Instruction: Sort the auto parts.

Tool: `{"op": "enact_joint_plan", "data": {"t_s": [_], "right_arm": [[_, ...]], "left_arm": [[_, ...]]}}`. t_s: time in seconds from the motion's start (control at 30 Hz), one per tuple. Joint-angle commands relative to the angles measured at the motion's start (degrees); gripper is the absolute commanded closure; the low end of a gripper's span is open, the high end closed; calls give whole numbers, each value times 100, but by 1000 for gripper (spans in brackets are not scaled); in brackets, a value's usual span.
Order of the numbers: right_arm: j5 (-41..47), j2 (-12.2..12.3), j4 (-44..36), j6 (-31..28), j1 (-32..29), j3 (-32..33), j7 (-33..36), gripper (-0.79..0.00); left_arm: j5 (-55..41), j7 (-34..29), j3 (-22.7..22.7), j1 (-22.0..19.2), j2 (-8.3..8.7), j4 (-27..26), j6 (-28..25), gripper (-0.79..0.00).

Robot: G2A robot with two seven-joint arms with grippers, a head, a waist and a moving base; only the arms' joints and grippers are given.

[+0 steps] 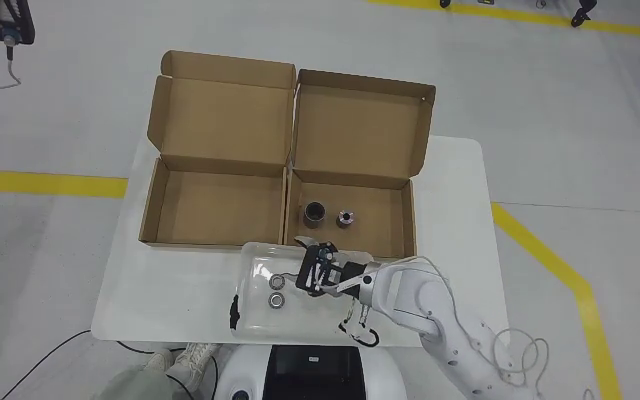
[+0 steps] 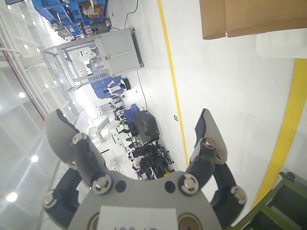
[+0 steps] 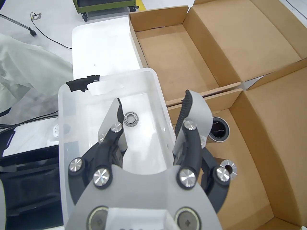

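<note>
The right gripper [image 1: 312, 270] hangs part open and empty over the clear bin [image 1: 258, 265] at lower centre, a bearing [image 3: 130, 118] inside; a sleeve [image 1: 316, 211] sits in the right-hand box [image 1: 385, 215] (the left gripper [image 2: 130, 116] gapes wide)

1. Two boxes: left box [image 1: 215, 205], right box [image 1: 385, 215].
2. One clear bin [image 1: 252, 265].
3. Two bearings: first bearing [image 1: 279, 283], second bearing [image 1: 276, 298].
4. One dark sleeve [image 1: 316, 211].
5. One collar [image 1: 345, 217].
6. One worktop [image 1: 450, 200].
</note>
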Motion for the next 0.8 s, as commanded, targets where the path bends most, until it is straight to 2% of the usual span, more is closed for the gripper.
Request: {"op": "enact_joint_plan", "data": {"t_s": [0.0,0.47,0.5,0.77], "right_arm": [[0,0,0,0,0,0,0,-443],[0,0,0,0,0,0,0,-443],[3,0,15,21,-14,-2,-9,-332],[-416,-72,169,57,53,-586,-1,-357]], "left_arm": [[0,0,0,0,0,0,0,-785],[0,0,0,0,0,0,0,-785],[0,0,0,0,0,0,0,-785],[0,0,0,0,0,0,0,-785]]}}
